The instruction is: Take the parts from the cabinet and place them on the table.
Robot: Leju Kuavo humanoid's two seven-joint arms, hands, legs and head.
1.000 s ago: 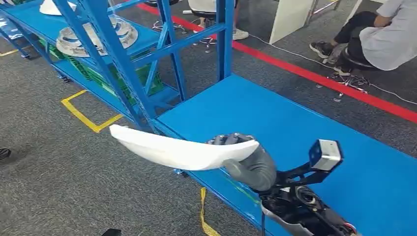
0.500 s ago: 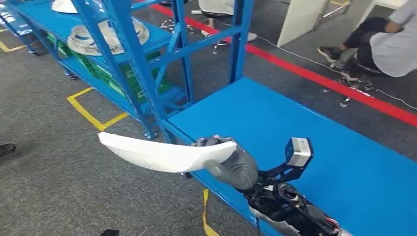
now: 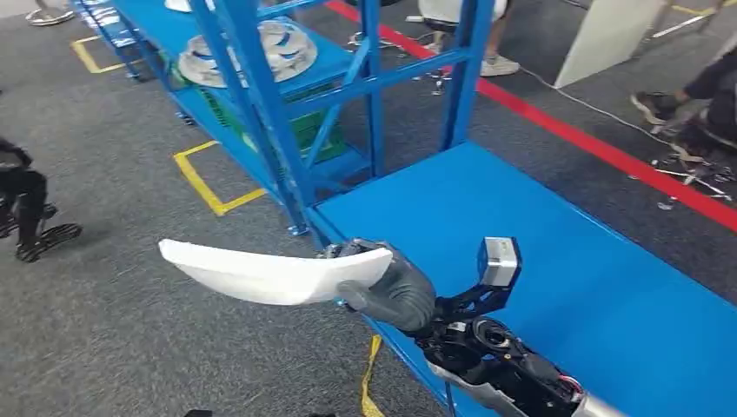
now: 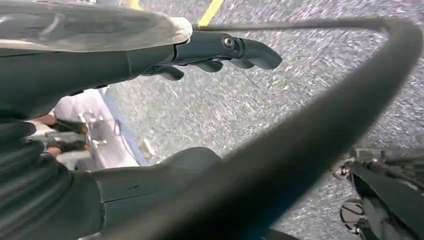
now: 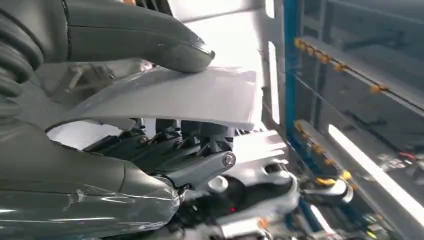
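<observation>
A long, curved white part [image 3: 261, 274] is gripped at one end by my right hand [image 3: 391, 291], which holds it roughly level over the near-left corner of the blue table [image 3: 539, 217]. Most of the part reaches out over the grey floor. In the right wrist view the thumb [image 5: 150, 35] presses on top of the white part [image 5: 190, 95] and the fingers [image 5: 190, 145] lie beneath it. The blue cabinet [image 3: 261, 104] stands past the table's far-left end, with a round metal part [image 3: 248, 52] on its shelf. My left hand [image 4: 75, 75] hangs over the floor, its fingers [image 4: 235, 47] spread and holding nothing.
A green crate [image 3: 304, 130] sits low in the cabinet. Yellow tape [image 3: 209, 178] and a red line [image 3: 608, 152] mark the floor. A seated person [image 3: 704, 87] is at the far right, another's feet [image 3: 495, 61] behind the cabinet, another robot's black legs and feet at the left.
The whole picture has shifted, so the camera has turned: cabinet and table now sit further right. My right hand still holds the white part, a little further left in the picture.
</observation>
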